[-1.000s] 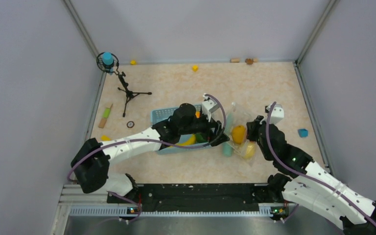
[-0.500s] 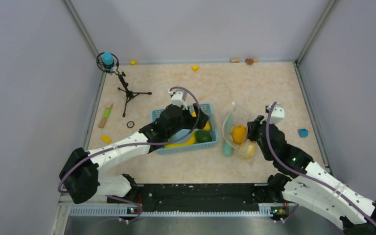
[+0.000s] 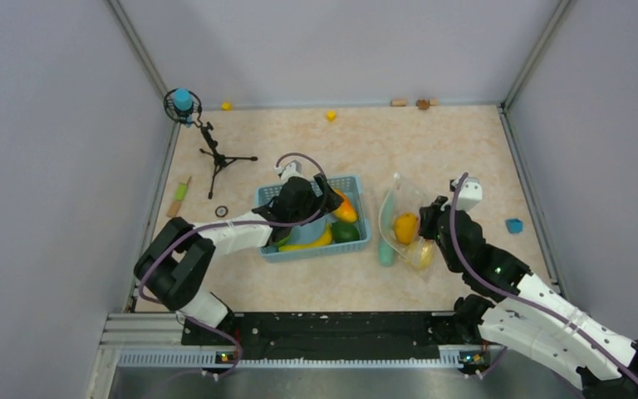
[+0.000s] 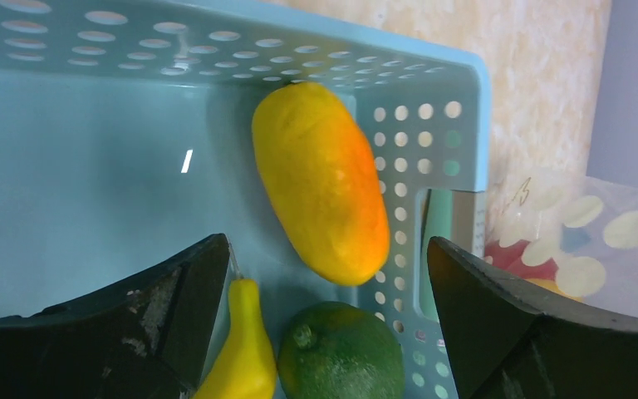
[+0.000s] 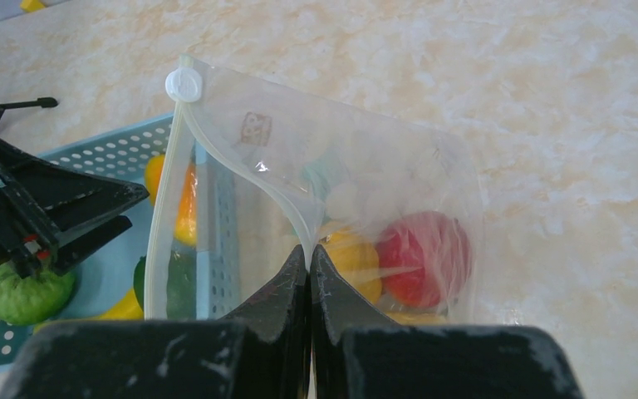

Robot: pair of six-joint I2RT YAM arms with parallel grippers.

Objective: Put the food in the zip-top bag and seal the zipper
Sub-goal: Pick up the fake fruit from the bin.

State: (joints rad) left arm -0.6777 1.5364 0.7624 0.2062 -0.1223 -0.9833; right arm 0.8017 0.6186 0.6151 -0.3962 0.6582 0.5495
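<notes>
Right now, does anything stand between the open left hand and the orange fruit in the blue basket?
Nothing visible does. The left hand is open above the orange fruit, which lies bare beside the basket wall.

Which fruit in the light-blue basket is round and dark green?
The lime-like fruit beside the banana tip; the long fruit next to it is orange-yellow, and the banana is yellow.
</notes>
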